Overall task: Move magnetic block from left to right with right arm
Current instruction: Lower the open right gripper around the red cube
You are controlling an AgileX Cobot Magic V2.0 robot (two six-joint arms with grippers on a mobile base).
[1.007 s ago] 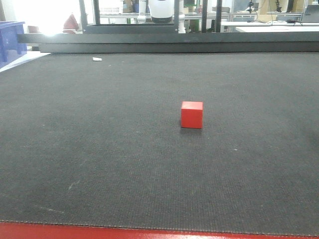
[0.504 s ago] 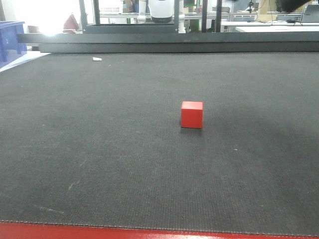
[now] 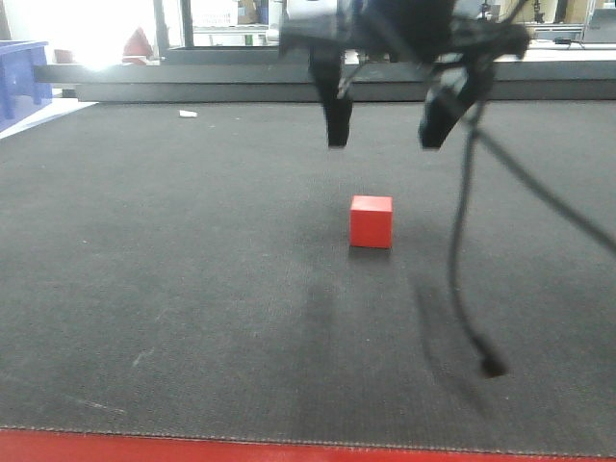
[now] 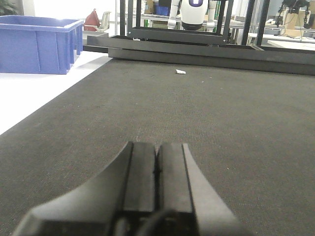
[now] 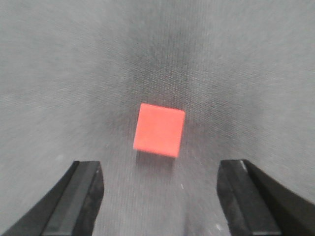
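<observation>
The small bright-red matte cube [image 3: 371, 223] sits mid-way across the dark woven mat [image 3: 173, 289]. The black 2-fingered right gripper [image 3: 383, 144] hangs above it, spread wide. The black left gripper [image 4: 156, 167] is pressed together, empty. The cube lies skewed to the fingers, so closing may twist it loose, and the dangling black cable [image 3: 460, 269] could nudge it. No writing is legible.

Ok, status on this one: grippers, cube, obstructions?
Right gripper open, jaws wide, above red cube, no contact. Left gripper shut, empty. Cube flat on mat. Nothing between jaws and cube; loose cable dangles beside it.
</observation>
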